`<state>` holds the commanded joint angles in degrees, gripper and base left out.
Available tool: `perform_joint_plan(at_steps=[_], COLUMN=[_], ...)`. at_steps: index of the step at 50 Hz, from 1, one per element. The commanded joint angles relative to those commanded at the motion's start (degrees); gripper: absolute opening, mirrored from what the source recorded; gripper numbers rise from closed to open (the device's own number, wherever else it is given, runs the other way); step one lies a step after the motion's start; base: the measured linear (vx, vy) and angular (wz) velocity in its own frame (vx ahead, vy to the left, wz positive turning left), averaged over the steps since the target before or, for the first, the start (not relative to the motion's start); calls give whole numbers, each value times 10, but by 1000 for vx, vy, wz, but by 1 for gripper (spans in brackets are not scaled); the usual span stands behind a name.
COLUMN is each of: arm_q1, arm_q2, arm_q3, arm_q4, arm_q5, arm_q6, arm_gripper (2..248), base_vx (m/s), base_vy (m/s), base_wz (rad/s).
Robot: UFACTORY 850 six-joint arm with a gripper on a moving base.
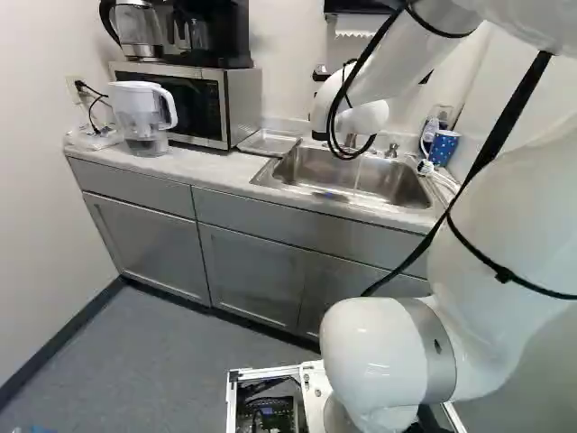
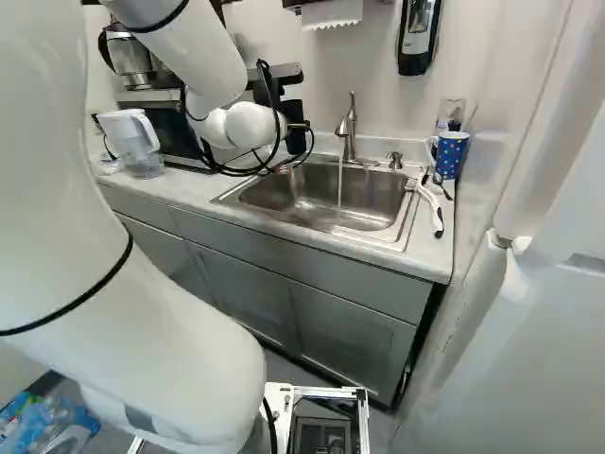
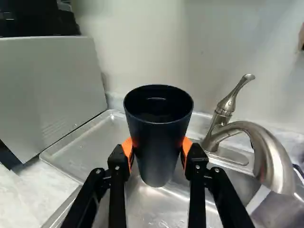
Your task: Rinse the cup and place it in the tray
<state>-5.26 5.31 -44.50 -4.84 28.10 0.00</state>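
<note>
The cup (image 3: 157,147) is a plain, very dark navy, nearly black, between orange pads (image 3: 128,148) on black fingers (image 3: 117,164). The tray (image 3: 90,137) and sink (image 2: 369,199) are silvery grey, the faucet (image 3: 278,166) a warmer brushed grey. The surface (image 1: 203,167) is whitish with soft grey marbling, above plain grey cabinets (image 1: 149,244). The mug (image 2: 452,156) is blue with pale dots; the arm (image 1: 505,234) is white.

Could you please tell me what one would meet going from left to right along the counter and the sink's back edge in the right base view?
White-topped pitcher, faucet, small metal fixture, blue spotted mug.
</note>
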Motion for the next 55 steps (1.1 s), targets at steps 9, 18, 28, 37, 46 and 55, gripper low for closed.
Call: perform_joint_plan(at_steps=[9,18,28,37,46,55], arm_q1=[0,0,0,0,0,0], arm_q2=[7,13,20,26,31,34], arm_q3=[-5,-10,-16,-21,-27,-29], arm_q4=[0,0,0,0,0,0], arm_q5=[-14,-30,-45,-51,-51,-51], arm_q6=[0,0,0,0,0,0], arm_gripper=[119,119,119,119,119,119], base_vx=[0,0,0,0,0,0], base_vy=[0,0,0,0,0,0], base_wz=[0,0,0,0,0,0])
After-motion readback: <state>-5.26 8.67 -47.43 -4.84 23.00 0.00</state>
